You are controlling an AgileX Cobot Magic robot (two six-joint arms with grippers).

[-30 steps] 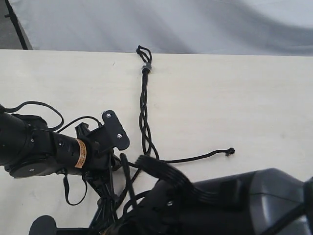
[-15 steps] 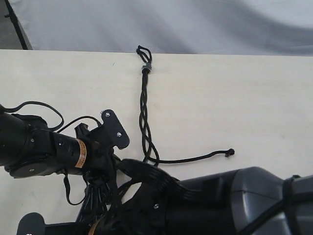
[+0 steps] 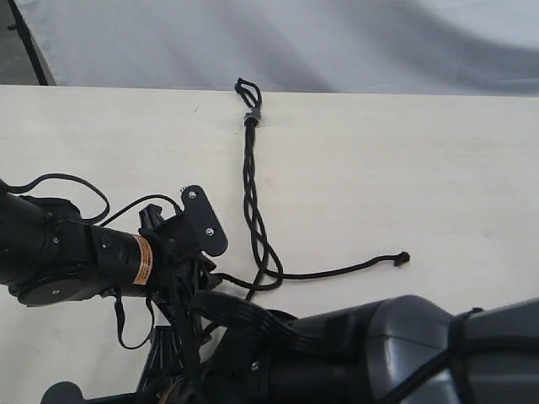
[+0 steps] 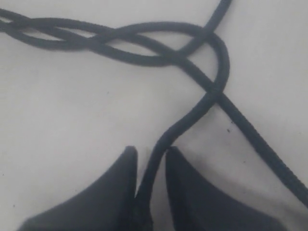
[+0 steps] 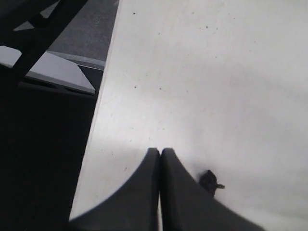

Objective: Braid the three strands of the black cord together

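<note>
Between two left fingers point(image 4: 108, 197) lies one of three strands point(image 4: 192, 114).

Left gripper point(image 4: 150, 156): jaws slightly parted, one strand point(image 4: 192, 115) between tips. Strand curls ahead into braided cord point(image 4: 96, 41). Second strand point(image 4: 262, 144) crosses it, trailing back alongside pincer. Pale table point(image 4: 62, 110) beneath.

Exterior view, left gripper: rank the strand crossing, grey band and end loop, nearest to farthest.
1. Strand crossing: close to the left gripper, at the near end of the black cord.
2. Grey band: far up the cord, toward the far side of the table.
3. End loop: just past the band, at the table's far edge.
</note>
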